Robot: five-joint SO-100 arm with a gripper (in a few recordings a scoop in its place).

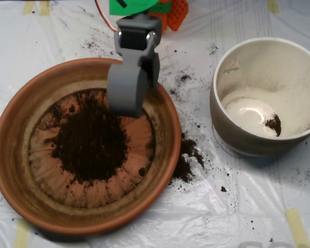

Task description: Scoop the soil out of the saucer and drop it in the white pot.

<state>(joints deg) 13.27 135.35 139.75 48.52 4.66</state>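
Scoop [125, 101] hangs over saucer [20, 108] at its 1 o'clock, tip at the soil [90, 142] heap's edge, placed to dig; halves look partly open, empty. White pot [266, 95] waits at 3 o'clock, nearly bare. Spilled soil [186, 157] lies between.

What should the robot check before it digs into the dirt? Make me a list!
1. Soil piled in the saucer: ok.
2. Scoop over the saucer, at the pile's upper edge: ok.
3. White pot upright, mouth clear: ok.
4. Pot has room, just a small clump inside: ok.
5. Plastic sheet clean: not ok, spilled soil lies beside the saucer.
6. Scoop empty: cannot tell.
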